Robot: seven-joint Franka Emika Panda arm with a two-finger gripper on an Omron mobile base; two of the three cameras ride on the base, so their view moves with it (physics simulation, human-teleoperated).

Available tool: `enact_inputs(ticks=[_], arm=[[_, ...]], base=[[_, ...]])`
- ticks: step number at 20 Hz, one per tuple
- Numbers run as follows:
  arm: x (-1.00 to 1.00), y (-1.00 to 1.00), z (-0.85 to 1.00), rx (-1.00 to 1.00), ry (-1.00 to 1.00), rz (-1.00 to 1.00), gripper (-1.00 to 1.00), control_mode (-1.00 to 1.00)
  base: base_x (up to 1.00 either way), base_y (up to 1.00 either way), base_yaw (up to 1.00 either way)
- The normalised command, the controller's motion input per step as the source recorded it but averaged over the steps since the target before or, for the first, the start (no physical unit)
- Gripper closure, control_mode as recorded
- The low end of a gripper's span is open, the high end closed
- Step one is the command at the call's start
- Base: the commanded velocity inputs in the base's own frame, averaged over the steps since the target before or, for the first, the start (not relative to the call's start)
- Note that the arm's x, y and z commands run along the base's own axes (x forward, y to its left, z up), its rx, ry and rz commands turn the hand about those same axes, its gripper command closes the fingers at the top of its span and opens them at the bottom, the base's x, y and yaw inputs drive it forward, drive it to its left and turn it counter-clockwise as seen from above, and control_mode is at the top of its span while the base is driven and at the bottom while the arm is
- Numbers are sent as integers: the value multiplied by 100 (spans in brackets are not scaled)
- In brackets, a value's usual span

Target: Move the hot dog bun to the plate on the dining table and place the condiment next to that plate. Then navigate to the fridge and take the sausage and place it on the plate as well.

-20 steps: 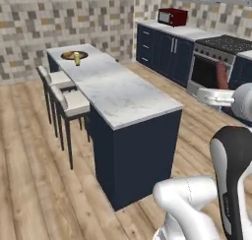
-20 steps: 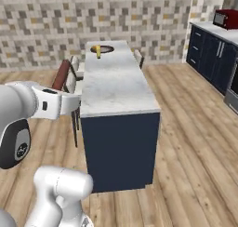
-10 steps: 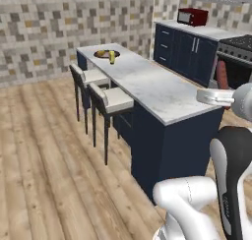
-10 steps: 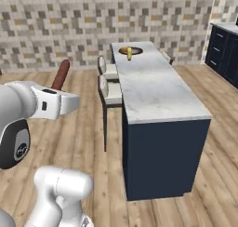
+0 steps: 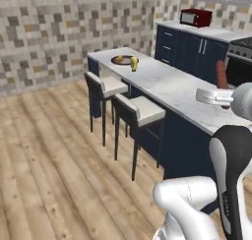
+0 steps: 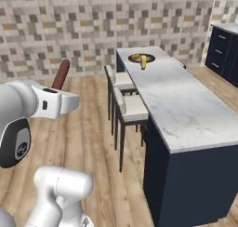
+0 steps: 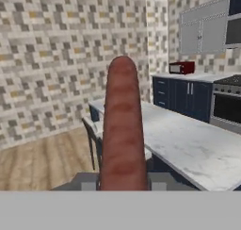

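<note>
Left base view: a long bench (image 5: 177, 89) with a white marble top over a dark navy body runs from the far left toward the near right. At its far end lies the plate (image 5: 123, 60), brown-rimmed, with the hot dog bun (image 5: 118, 60) on it. The yellow condiment (image 5: 134, 63) bottle stands upright just beside the plate, on the plate's near side. Two white-cushioned stools (image 5: 140, 111) stand along the bench's left edge on a wooden floor. At the right, the white arm holds the pincer (image 5: 222, 94) over the bench's near part, pinching the sausage (image 5: 221, 75), which stands upright out of it. A red microwave (image 5: 195, 17) sits on a navy-cabinet counter at the back wall.

Right base view: the same bench (image 6: 186, 105) runs away from the camera, with the plate (image 6: 141, 57), the hot dog bun (image 6: 135, 57) and the condiment (image 6: 143, 62) at its far end. The stools (image 6: 132, 107) line its left edge. At the left, well apart from the bench and above the floor, the sausage (image 6: 61, 74) rises slightly tilted from the arm's end.

Hand view: the sausage (image 7: 123, 130) stands tall in the middle, its lower end clamped in the pincer (image 7: 123, 181). Behind it are the bench (image 7: 188, 144), the microwave (image 7: 181, 67) and an oven (image 7: 228, 106)
</note>
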Motion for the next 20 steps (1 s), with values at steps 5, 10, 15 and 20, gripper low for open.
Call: enact_inputs(ticks=[5, 10, 15, 20], arm=[[0, 0, 0, 0, 0, 0, 100, 100], [0, 0, 0, 0, 0, 0, 100, 100], [0, 0, 0, 0, 0, 0, 100, 100], [0, 0, 0, 0, 0, 0, 100, 100]], base=[[77, 100, -36], [75, 99, -42], [72, 97, -45], [72, 99, -46]])
